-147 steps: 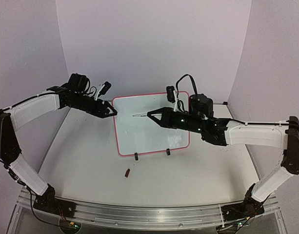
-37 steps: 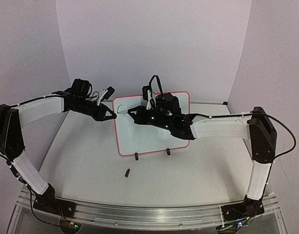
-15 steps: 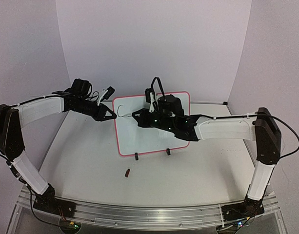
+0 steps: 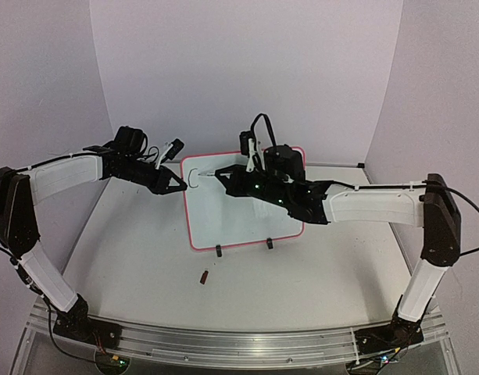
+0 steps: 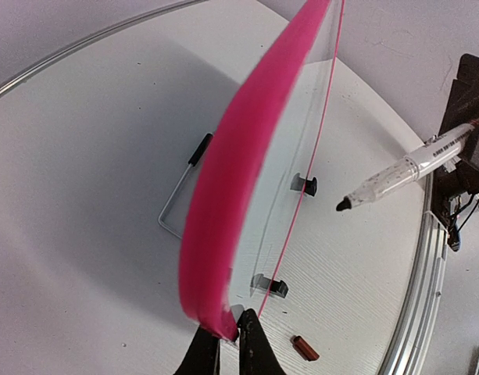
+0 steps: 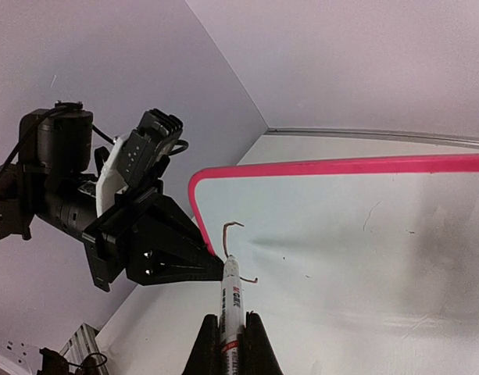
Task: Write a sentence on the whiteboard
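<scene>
The whiteboard (image 4: 247, 211) stands upright on two black clip feet (image 4: 218, 251), pink-framed, mid-table. My left gripper (image 4: 183, 184) is shut on its left frame edge; in the left wrist view the fingertips (image 5: 251, 344) pinch the pink frame (image 5: 223, 195) at its corner. My right gripper (image 6: 231, 324) is shut on a white marker (image 6: 232, 293) that points at the board's upper left. Of the sentence, one curved dark stroke (image 6: 226, 234) shows near that corner (image 4: 192, 178). The marker tip lies over the stroke's middle.
A small red-brown marker cap (image 4: 203, 276) lies on the table in front of the board, also low in the left wrist view as the cap (image 5: 305, 348). A wire stand (image 5: 180, 191) sits behind the board. A metal rail (image 4: 223, 340) runs along the near edge.
The right gripper came from mid-board to the board's upper left corner with the marker. Over the last second a small mark there grew into a C-shaped stroke. The left arm has kept still.
</scene>
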Tool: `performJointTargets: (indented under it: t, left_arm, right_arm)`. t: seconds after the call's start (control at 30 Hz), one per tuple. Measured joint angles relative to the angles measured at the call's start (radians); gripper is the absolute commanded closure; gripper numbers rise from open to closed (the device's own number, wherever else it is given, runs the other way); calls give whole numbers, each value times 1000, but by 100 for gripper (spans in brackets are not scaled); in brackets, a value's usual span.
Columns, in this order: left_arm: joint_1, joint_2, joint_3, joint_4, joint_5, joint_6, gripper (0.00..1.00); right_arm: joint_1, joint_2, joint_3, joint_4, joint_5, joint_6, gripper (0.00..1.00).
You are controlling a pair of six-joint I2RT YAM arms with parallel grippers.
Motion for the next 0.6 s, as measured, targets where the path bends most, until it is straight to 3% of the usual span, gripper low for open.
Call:
performJointTargets:
  t: [0.6]
  left_arm:
    - [0,0,0,-5,6,1,100]
  right_arm:
    - [0,69,46,-15,-25,1,100]
